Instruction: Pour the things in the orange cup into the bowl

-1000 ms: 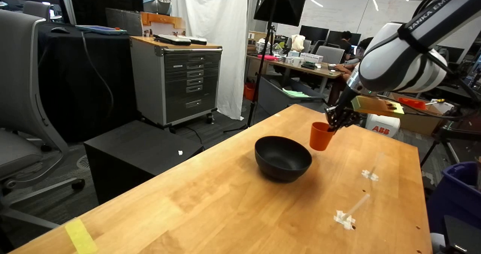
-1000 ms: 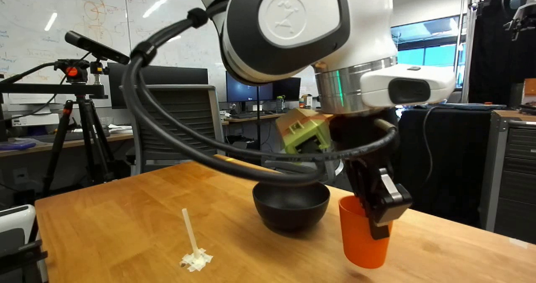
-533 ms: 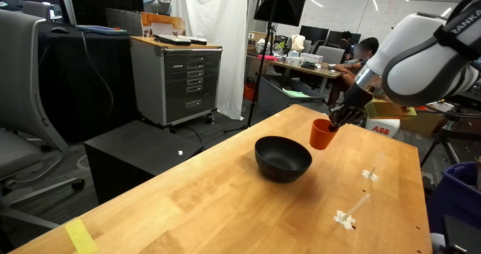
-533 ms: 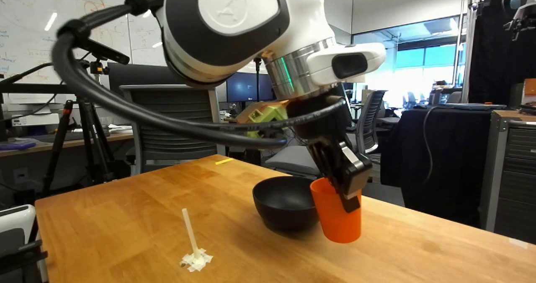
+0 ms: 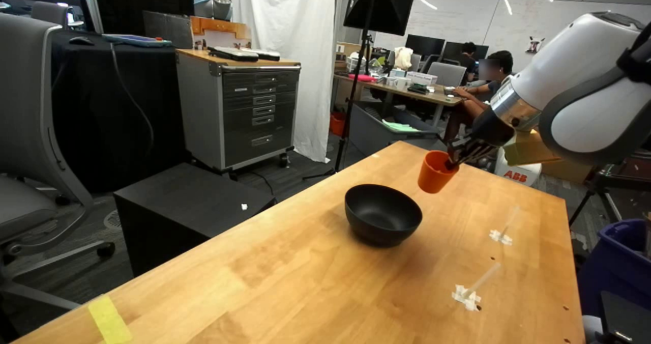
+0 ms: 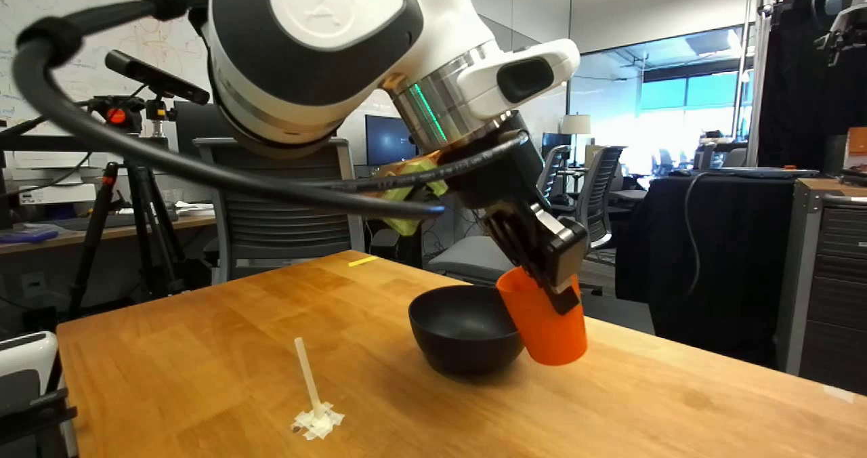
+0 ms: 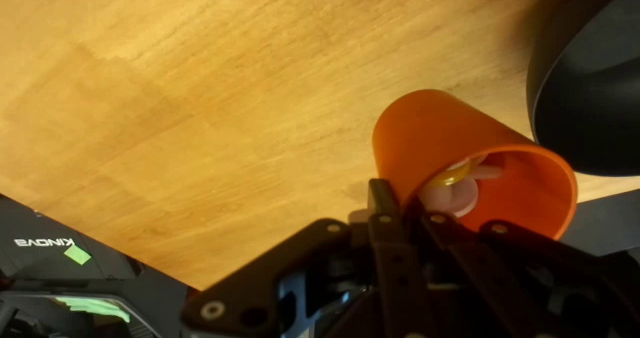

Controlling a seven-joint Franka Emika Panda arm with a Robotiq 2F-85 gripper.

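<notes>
My gripper (image 7: 402, 209) is shut on the wall of the orange cup (image 7: 430, 133), one finger outside it and one inside. The gripper also shows in both exterior views (image 5: 451, 163) (image 6: 559, 294). The cup (image 5: 435, 176) (image 6: 550, 332) is held above the table, tilted. The things (image 7: 462, 195) are pale round pieces and a yellow one inside the cup, partly hidden by its wall. The black bowl (image 5: 384, 234) (image 6: 460, 343) stands upright beside the cup, and the wrist view shows part of it (image 7: 595, 118) at the right. No pieces show in the bowl.
Thin clear straws (image 5: 482, 279) (image 6: 306, 373) stand taped to the wooden table (image 5: 305, 273). A yellow tape strip (image 5: 109, 319) lies at a table corner. A black box (image 5: 193, 194) stands on the floor beside the table. A thick black cable (image 6: 223, 183) hangs off the arm.
My gripper has raised the cup and tilted it further. In an exterior view the cup has moved left to overlap the bowl's edge. The bowl has not moved.
</notes>
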